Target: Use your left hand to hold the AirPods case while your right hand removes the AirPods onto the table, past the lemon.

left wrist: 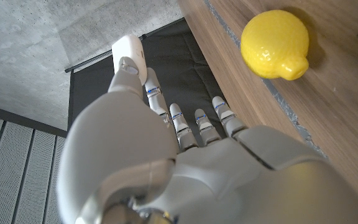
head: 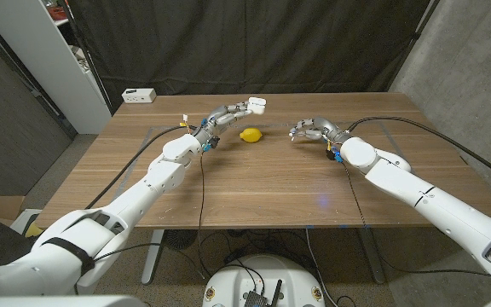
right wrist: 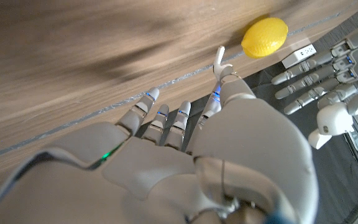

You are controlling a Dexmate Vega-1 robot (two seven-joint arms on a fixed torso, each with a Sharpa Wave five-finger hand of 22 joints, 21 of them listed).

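My left hand (head: 227, 113) is raised above the table behind the lemon and holds the white AirPods case (head: 257, 105) at its fingertips. The case (left wrist: 128, 55) also shows against the dark curtain in the left wrist view. The yellow lemon (head: 250, 135) lies on the wooden table between the two hands. My right hand (head: 307, 130) hovers low over the table to the right of the lemon. It pinches a small white AirPod (right wrist: 219, 57), stem pointing away from the palm. In the right wrist view the lemon (right wrist: 264, 36) lies beyond the AirPod, and the case (right wrist: 330, 118) sits in the left hand (right wrist: 312, 78).
A white power strip (head: 139, 95) lies at the table's (head: 254, 188) far left corner. A dark curtain hangs behind the table. Black cables run along both arms. A thin taped line (left wrist: 278, 102) crosses the tabletop near the lemon (left wrist: 274, 43).
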